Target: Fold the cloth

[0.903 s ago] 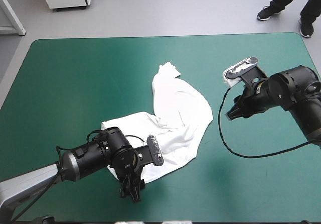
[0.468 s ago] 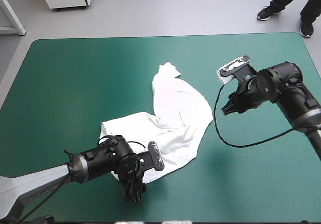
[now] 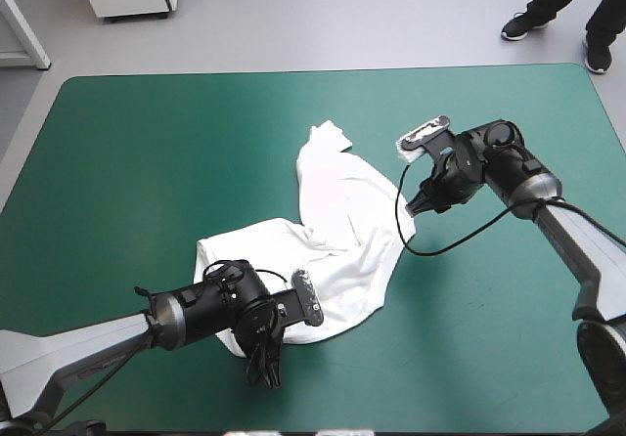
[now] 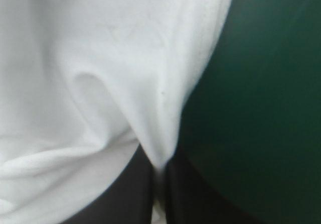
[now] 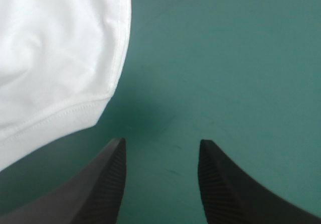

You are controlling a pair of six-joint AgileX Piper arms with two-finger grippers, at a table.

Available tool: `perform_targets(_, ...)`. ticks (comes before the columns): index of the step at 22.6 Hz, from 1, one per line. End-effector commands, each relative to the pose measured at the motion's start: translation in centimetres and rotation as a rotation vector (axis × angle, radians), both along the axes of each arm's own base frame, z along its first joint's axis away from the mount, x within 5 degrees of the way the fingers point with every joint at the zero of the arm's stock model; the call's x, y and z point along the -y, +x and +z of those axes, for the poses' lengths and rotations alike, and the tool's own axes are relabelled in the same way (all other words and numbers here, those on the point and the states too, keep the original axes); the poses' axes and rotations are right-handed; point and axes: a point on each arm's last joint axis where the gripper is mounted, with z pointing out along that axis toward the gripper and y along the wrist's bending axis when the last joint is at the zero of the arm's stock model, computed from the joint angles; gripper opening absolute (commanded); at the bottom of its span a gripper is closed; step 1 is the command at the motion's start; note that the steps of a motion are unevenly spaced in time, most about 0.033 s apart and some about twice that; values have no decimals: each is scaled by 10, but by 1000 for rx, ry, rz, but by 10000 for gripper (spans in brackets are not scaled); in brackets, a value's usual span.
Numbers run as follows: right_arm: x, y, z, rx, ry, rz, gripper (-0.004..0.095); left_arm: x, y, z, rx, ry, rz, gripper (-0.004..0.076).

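Pinching T-shirt (image 4: 100, 58) edge, left claw (image 4: 159, 166)

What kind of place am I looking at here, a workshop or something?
Probably a robotics lab or test bench: over a table with a teal-green cover, the robot's left gripper pinches a white T-shirt, and its right gripper hangs open beside it.

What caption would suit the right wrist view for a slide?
Right gripper, jaws open, over the teal-green cover, with the hemmed edge of the white T-shirt just ahead to one side.
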Motion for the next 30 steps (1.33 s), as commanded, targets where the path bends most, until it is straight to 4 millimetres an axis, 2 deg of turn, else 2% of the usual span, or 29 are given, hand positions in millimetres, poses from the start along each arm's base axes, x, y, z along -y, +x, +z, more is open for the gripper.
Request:
perform_targets(1, -6, 11, 10, 72, 70, 1, 433, 7, -2, 1, -7, -61, 26, -9)
perform_targets(4, -18, 30, -5, 27, 109, 21, 434, 5, -3, 1, -18, -45, 34, -9)
perform_targets(7, -26, 43, -10, 11, 144, 24, 434, 5, -3, 1, -25, -37, 35, -9)
perform_targets(10, -31, 51, -19, -19, 158, 34, 433, 5, -3, 1, -25, -37, 35, -9)
perform_targets(17, -38, 59, -57, -150, 166, 39, 431, 3, -4, 1, -33, -28, 47, -9)
perform_targets(18, -40, 58, -63, -185, 166, 40, 401, 3, -4, 1, -33, -28, 47, -9)
perform_targets(25, -48, 54, -87, -316, 133, 67, -17, 3, -4, 2, -28, -27, 44, -9)
perform_targets(30, -49, 53, -81, -338, 150, 69, -13, -1, 3, 8, 59, -7, 85, -9)
